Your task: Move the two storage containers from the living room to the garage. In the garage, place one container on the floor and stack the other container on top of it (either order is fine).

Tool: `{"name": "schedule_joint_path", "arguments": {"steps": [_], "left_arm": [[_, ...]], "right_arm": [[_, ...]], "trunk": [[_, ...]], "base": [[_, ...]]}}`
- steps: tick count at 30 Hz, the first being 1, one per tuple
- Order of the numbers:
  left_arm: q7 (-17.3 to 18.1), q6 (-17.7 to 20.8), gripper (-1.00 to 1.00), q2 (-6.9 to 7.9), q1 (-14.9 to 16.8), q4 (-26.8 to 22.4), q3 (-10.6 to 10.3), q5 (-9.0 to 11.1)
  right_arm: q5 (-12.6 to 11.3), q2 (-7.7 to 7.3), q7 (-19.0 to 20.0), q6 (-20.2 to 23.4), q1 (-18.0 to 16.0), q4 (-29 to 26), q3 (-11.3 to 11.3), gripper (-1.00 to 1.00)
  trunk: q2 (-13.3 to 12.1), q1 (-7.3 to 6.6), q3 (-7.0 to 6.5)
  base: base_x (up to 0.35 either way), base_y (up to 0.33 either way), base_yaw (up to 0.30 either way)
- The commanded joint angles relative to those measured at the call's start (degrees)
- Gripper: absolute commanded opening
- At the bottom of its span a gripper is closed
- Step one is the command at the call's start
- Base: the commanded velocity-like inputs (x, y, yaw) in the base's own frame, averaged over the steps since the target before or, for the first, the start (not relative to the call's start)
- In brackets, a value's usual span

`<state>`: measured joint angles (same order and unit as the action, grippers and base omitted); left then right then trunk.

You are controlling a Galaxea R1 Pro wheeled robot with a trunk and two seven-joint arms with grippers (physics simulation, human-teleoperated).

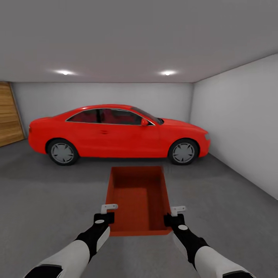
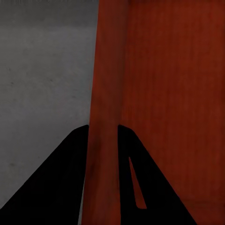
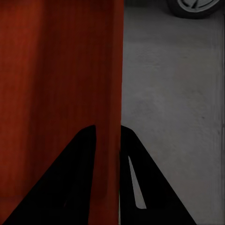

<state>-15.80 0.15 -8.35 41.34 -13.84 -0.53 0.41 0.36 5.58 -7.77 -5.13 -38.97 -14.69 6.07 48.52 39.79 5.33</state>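
One orange-red storage container (image 1: 139,200) is straight ahead of me in the garage, open side up, over the dark grey concrete floor (image 1: 50,193). My left gripper (image 1: 109,214) is shut on its left wall and my right gripper (image 1: 173,217) on its right wall. In the left wrist view the dark fingers (image 2: 70,178) straddle the thin red wall (image 2: 108,93), with floor on one side and the bin's inside on the other. The right wrist view has the same grip (image 3: 108,136) on the container wall (image 3: 112,70). Whether the bin rests on the floor or hangs just above it, I cannot tell.
A red car (image 1: 116,133) is parked sideways across the room a short way beyond the bin. A slatted wooden door (image 1: 9,116) is at the far left and a white wall (image 1: 239,123) runs along the right. Open concrete lies to either side of the bin.
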Motion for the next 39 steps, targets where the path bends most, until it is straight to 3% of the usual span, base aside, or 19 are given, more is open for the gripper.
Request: {"name": "schedule_joint_path", "arguments": {"steps": [1,39], "left_arm": [[-0.56,-0.85,-1.00,2.72,0.05,-1.54,4.58,-0.94],[-0.54,-0.85,-1.00,2.72,0.05,-1.54,4.56,-0.94]], "right_arm": [[-0.28,-0.05,-0.49,-0.15,-0.05,0.18,-1.58,-1.00],[-0.33,-0.04,-0.49,-0.14,-0.05,0.18,-1.59,-1.00]], "trunk": [[0.07,0.05,0.10],[0.07,0.05,0.10]], "base": [[0.322,0.000,-0.263],[0.322,0.067,-0.282]]}}
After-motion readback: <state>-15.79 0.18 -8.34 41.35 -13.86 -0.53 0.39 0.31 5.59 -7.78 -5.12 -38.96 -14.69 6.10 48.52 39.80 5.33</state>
